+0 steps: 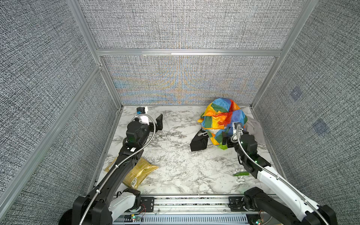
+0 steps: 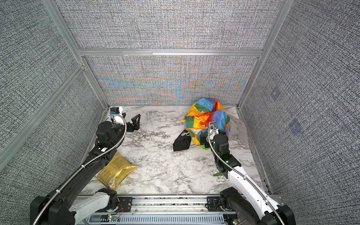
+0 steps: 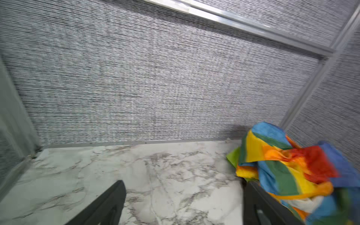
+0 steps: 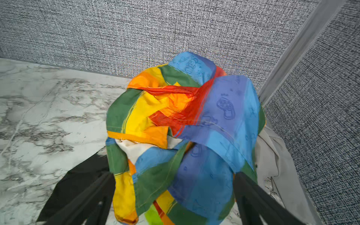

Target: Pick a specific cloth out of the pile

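Nearest us, on the white marble-patterned tabletop [image 1: 175, 169], we count one crinkled yellow plastic packet [image 1: 140, 172] lying partly under the left arm [image 1: 124, 161]. Beside the right arm [image 1: 251, 159] is one small green-and-clear item [image 1: 241, 174], too small for us to identify.

Further in, the right gripper [image 4: 173, 175] stands with its two fingers wide apart on either side of the near folds of the pile [image 1: 220, 126], clamped on nothing.

In that heap we count four fabrics:
- one crumpled black cloth [image 1: 198, 143] at its left foot
- one large rainbow-block cloth [image 1: 224, 111] of blue, orange, yellow, red and green, mounded on top
- one pale grey cloth [image 1: 254, 126] trailing out on the right
- one bright lime-green cloth [image 4: 151, 215] of thin fabric, showing only as a small sliver under the rainbow cloth's near edge, just beside the right gripper

At the far left, the left gripper [image 3: 183, 185] hovers over bare marble with its fingers spread, holding nothing, well apart from the pile.
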You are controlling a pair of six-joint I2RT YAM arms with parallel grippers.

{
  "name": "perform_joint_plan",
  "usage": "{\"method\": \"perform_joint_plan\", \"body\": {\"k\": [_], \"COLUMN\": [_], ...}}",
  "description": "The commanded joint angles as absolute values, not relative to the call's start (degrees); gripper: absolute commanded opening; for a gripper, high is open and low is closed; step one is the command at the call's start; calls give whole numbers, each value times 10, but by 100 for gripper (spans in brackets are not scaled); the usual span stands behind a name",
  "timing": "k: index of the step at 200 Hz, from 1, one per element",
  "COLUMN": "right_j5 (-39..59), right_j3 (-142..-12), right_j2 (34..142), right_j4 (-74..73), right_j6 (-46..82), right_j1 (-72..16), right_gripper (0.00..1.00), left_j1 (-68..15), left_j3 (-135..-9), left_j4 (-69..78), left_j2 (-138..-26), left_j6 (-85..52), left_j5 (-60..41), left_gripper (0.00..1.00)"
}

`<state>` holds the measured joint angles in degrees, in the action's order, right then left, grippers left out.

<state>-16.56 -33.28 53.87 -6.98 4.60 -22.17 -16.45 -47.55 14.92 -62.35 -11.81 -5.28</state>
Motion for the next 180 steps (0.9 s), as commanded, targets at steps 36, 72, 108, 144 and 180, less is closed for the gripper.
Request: {"method": "perform_joint_plan", "body": {"k": [36,72,108,144,180], "right_j5": [-127,-127,-128,-151,-185], "right_j3": [-453,-523,-590,-637,-669], "right_j2": [657,721,798,872,939], "right_j4": [29,79,130,156,164], "right_j6": [87,56,28,10,-5], "right_j1": [-229,-233,-235,-242,-239], "right_gripper": [99,99,99,99,99], "left_j1": [-185,-190,-190,-190,-190], "left_j3": [-499,-481,-484,-485,-484], "left_j4": [29,53,26,23,24], "left_j2": [-646,-637,-620,-616,-615], "left_j6": [-61,-96,-77,-77,-76], "left_j5": [-337,-375,-352,-345,-336], "left_gripper": [99,99,99,99,99]}}
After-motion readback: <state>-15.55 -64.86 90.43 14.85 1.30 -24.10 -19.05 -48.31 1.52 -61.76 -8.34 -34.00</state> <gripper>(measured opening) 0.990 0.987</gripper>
